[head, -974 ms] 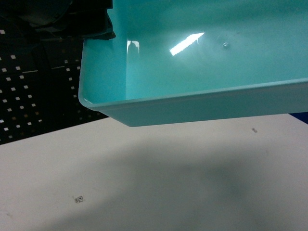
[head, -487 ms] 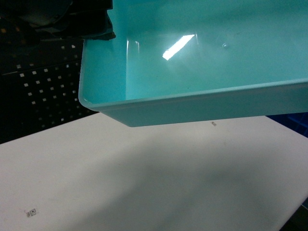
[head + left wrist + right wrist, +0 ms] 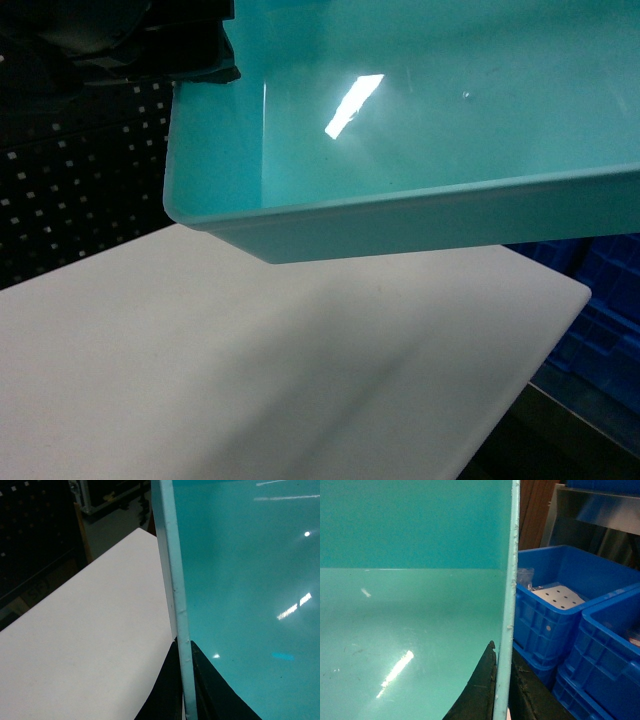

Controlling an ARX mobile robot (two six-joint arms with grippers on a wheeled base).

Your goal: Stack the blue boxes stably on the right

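A light turquoise blue box [image 3: 420, 120], a smooth open-top tub, hangs in the air above the white table [image 3: 250, 360] and fills the top of the head view. My left gripper [image 3: 183, 642] is shut on the tub's left rim [image 3: 172, 580], one finger inside the wall and one outside. On the opposite rim [image 3: 510, 570] my right gripper [image 3: 502, 652] is shut the same way. The tub [image 3: 410, 605] is empty inside. A dark part of the left arm [image 3: 190, 50] shows at the tub's far left corner.
Dark blue ribbed crates [image 3: 555, 605] stand stacked just right of the tub and beyond the table's right edge [image 3: 600, 310]; one holds a white perforated plate [image 3: 557, 596]. A black pegboard [image 3: 70, 180] runs behind the table on the left.
The tub keeps its place in the head view while the scene under it has slid left. A small marker on the table has left the view; the table's right corner and blue crates have appeared.
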